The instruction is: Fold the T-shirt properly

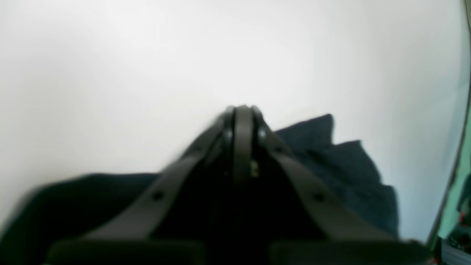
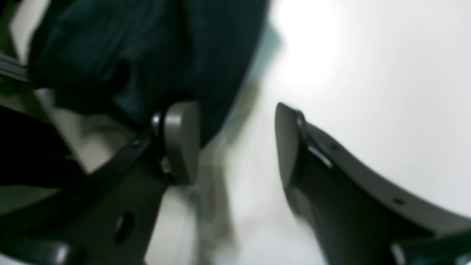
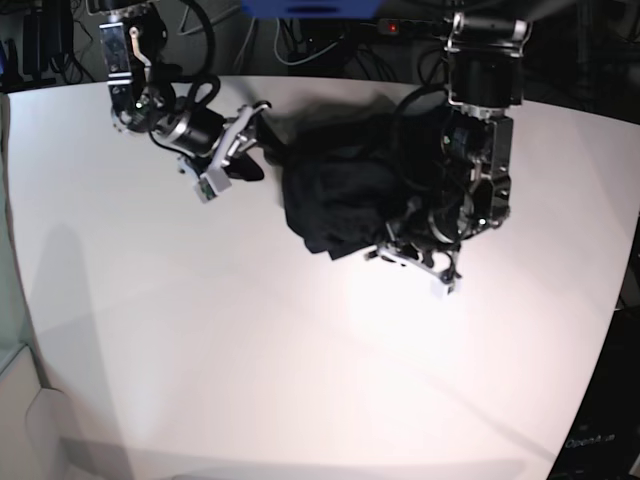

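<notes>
Left gripper (image 1: 243, 110) clenched, nothing visibly between its tips; right gripper (image 2: 237, 141) spread, empty. Shirt (image 3: 345, 195) bunched in a heap between them at the table's (image 3: 250, 350) far middle, no clear long axis. White tabletop; dark cables (image 3: 300, 45) behind.

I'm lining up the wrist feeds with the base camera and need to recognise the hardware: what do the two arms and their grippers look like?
Both arms are black, with loose black cables looping alongside them. The left gripper has dark grey curved fingers dotted with small round holes, meeting in a narrow tip. The right gripper has matching grey fingers with flat, rounded pads. In the base view each gripper shows small white parts.
</notes>
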